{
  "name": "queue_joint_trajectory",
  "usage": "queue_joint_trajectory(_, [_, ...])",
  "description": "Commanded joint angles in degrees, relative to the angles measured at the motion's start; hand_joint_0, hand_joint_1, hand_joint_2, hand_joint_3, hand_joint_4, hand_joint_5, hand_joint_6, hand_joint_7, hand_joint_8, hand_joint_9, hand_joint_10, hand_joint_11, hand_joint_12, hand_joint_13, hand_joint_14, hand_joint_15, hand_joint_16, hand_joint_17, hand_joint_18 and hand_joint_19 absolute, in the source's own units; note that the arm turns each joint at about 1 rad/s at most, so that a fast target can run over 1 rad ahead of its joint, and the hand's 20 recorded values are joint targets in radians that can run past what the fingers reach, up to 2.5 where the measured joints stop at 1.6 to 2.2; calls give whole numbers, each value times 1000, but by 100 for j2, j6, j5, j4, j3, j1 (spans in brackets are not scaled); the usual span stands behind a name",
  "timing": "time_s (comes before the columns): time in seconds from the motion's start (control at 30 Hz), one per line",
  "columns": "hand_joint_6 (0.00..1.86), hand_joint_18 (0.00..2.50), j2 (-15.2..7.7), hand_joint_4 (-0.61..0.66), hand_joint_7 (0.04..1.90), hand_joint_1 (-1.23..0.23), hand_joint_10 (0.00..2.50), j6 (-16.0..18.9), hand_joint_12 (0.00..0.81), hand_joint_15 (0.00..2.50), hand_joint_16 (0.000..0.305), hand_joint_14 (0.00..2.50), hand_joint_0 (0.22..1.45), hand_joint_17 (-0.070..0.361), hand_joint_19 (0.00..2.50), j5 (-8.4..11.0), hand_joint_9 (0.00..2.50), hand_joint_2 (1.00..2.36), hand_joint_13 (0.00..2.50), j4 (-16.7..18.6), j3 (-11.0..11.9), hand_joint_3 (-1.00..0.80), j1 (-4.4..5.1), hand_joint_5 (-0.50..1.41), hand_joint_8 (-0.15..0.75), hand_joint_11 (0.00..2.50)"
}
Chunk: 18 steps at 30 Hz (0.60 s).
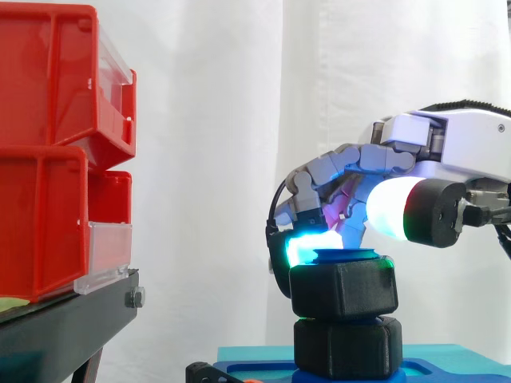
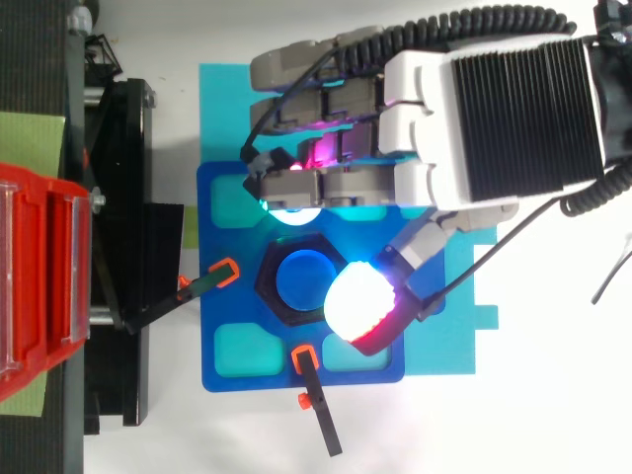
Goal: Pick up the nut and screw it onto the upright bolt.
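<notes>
Side view: we are seeing the hand (image 1: 447, 152) reaching in from the right edge and hovering low over the nut (image 1: 343, 287). The nut, a black hexagonal piece, is sitting on the upright bolt (image 1: 345, 255), whose blue top is showing just above the nut's upper face. Under the nut, and touching it, a second black hexagonal collar (image 1: 347, 347) is standing on the blue fixture plate (image 1: 255, 369). The nut is sitting level and is turned slightly relative to the collar.

Top view: the hand (image 2: 513, 109) is coming in from the upper right, with one glowing pad behind the nut (image 2: 272, 286) and the other to its right, raised above it. The round blue end of the bolt (image 2: 301, 279) is showing in the nut's bore. The hand is not grasping the nut, only staying close to it.

The fixture plate (image 2: 222, 346) is lying on a teal sheet (image 2: 222, 99) on the white counter (image 2: 513, 415). Two black clamps with orange tips are pointing at the plate, one from the left (image 2: 202, 284) and one from below (image 2: 314, 395).

At the left of the side view, red bins (image 1: 48, 159) are sitting stacked on a black stand (image 1: 64, 327), well apart from the bolt.
</notes>
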Motion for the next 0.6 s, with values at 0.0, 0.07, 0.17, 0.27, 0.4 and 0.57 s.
queue_joint_trajectory(0.0, [608, 695, 2, 91, 1240, -175, 0, -3, 147, 0, 17, 0, 535, 39, 194, -4, 1396, 1000, 987, -28, -2, -500, -43, 66, 233, 0])
queue_joint_trajectory(0.07, [580, 682, 2, 91, 1303, -171, 0, -3, 153, 3, 18, 0, 535, 41, 178, -4, 1386, 1000, 989, -28, 7, -500, -61, 65, 238, 0])
queue_joint_trajectory(0.17, [501, 608, 2, 123, 1405, -153, 0, -3, 169, 7, 22, 0, 529, 49, 153, -31, 1349, 1000, 932, -37, 7, -500, -78, 53, 244, 13])
queue_joint_trajectory(0.27, [505, 561, 2, 188, 1214, -136, 0, -3, 182, 9, 24, 1, 522, 54, 142, -83, 1278, 1000, 884, -2, 7, -500, -87, 7, 236, 5])
queue_joint_trajectory(0.4, [505, 516, 2, 248, 1010, -127, 0, 6, 192, 0, 26, 0, 514, 60, 144, -118, 1208, 1000, 843, 51, 7, -500, -87, -30, 223, 0])
queue_joint_trajectory(0.57, [503, 487, 2, 209, 768, -120, 0, 14, 198, 0, 29, 0, 507, 66, 141, -171, 1141, 1000, 795, 218, 7, -500, -61, -73, 212, 0])
